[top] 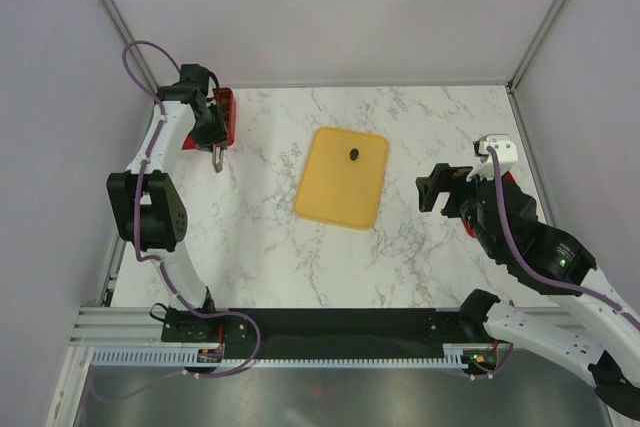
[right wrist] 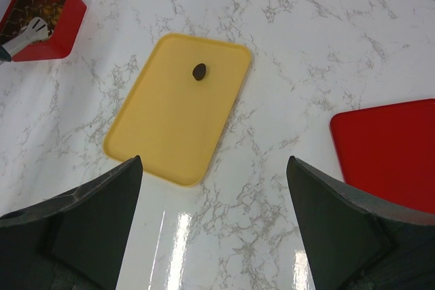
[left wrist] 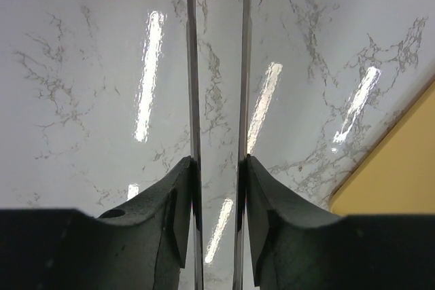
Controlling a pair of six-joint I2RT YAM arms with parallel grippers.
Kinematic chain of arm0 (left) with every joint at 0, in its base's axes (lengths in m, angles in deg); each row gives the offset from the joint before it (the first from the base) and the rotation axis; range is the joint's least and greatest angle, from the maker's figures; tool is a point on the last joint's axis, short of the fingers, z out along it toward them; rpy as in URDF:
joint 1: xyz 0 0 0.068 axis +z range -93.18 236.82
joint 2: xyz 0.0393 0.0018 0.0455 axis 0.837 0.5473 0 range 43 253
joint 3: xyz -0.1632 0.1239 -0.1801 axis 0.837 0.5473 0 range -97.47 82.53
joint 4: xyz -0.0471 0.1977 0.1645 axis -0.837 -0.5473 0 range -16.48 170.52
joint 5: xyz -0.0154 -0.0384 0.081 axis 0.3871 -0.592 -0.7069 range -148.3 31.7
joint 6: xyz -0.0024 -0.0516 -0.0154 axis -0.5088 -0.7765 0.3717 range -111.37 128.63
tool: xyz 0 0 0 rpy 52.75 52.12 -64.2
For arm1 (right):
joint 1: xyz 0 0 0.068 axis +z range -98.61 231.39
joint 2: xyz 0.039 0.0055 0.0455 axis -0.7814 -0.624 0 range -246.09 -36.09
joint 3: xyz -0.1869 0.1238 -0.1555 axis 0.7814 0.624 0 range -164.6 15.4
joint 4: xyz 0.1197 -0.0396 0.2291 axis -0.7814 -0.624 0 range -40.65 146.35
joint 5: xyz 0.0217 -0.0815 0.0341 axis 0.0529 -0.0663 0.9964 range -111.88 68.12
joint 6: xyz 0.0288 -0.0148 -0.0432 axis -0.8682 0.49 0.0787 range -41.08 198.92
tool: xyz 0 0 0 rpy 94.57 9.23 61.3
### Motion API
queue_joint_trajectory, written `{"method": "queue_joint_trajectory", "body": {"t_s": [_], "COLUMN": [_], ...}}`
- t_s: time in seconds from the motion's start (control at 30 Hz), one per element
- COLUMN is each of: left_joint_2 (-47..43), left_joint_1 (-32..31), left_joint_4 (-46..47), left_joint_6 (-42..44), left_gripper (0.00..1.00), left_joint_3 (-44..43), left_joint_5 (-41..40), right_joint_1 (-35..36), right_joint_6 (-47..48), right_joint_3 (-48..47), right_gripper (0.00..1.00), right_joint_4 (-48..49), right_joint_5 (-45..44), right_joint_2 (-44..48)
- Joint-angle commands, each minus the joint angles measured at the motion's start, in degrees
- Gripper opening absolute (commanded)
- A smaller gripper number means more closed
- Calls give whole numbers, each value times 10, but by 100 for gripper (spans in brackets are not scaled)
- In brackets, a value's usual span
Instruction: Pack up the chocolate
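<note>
Left claw point(top: 212, 135) clamped thin tongs point(top: 217, 155), upper left; right claw point(right wrist: 214, 161) gaped wide, empty. The lone chocolate point(top: 355, 155) on the tray point(top: 335, 197), centre frame, could squirt from those narrow tips — small and rounded.

Yellow tray point(top: 335, 192) mid marble table point(top: 260, 257); red box point(right wrist: 68, 35) far left, tongs point(right wrist: 30, 32) beside; flat red square point(right wrist: 387, 151) right.

White table point(top: 430, 127) veined grey like marble; yellow tray point(top: 335, 197); dark brown chocolate point(top: 355, 155); red box point(right wrist: 66, 42), its contents seemingly golden-brown; silvery tongs point(right wrist: 30, 34); red panel point(right wrist: 387, 147).
</note>
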Motion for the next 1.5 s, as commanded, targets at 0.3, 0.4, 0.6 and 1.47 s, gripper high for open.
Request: {"method": "queue_joint_trajectory", "body": {"t_s": [0.3,0.4,0.6,1.47], "left_joint_2": [-21,-40,-92,77], "left_joint_1": [0,0,-40,-408], "left_joint_4": [15,14,16,140], "left_joint_6": [9,12,22,24], "left_gripper": [48,50,48,52], "left_joint_3": [-27,-27,-28,-57], "left_joint_5": [-7,-3,0,-52], "right_joint_1": [0,0,1,0], "right_joint_6": [6,5,2,5], "right_joint_3": [-1,-2,-4,-2], "right_gripper": [95,95,95,95], "right_joint_4": [7,8,6,-6], "right_joint_5": [-11,-10,-6,-15], "right_joint_2": [-1,1,1,11]}}
